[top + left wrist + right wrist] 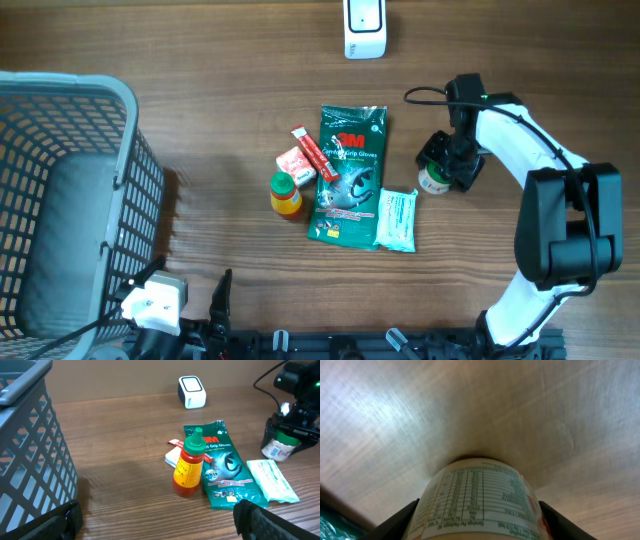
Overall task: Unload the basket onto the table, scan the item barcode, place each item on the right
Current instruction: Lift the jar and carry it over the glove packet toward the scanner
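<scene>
While the right claw (441, 166) straddles the green-lidded jar (433, 181), whether gripping I cannot tell, the left claw (157, 516) gapes wide, sauce bottle (189, 467) just ahead.

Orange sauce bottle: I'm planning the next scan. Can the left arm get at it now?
Probably yes: the sauce bottle stands upright ahead of the left arm, whose jaws are open, with bare table between; the basket sits aside.

Table (220, 90) — matt wood grain; jar (480, 500) — smooth printed label.
</scene>
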`<state>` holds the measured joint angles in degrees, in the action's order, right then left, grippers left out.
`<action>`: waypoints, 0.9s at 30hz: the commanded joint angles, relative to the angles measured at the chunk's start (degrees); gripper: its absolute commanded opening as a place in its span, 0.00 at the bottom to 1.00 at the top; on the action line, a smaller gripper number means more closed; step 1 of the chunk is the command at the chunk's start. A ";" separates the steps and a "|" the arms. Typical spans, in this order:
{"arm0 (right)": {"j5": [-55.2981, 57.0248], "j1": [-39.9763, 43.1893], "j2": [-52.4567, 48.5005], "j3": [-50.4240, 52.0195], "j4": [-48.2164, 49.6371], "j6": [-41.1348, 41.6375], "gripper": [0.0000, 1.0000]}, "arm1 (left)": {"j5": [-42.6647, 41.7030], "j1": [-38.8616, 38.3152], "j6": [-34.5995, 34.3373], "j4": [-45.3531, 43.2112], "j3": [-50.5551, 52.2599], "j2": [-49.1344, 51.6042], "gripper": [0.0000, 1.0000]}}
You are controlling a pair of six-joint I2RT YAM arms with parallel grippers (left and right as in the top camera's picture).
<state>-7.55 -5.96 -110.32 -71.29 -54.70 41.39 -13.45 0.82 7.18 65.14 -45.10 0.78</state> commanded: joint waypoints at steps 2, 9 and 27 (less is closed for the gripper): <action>-8.28 -0.17 -0.20 -2.95 -4.09 -4.04 0.59 | -1.09 0.31 0.00 -0.15 -0.11 -0.52 1.00; -20.94 -0.17 2.25 -3.08 -5.62 -10.62 0.59 | -1.09 0.31 0.00 -0.15 -0.11 -0.52 1.00; -41.62 -7.61 3.85 -3.08 -19.02 -21.03 0.59 | -1.09 0.31 0.00 -0.15 -0.11 -0.52 1.00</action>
<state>-44.71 -10.70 -108.51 -73.23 -71.55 23.44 -13.45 0.82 7.18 65.14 -45.10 0.78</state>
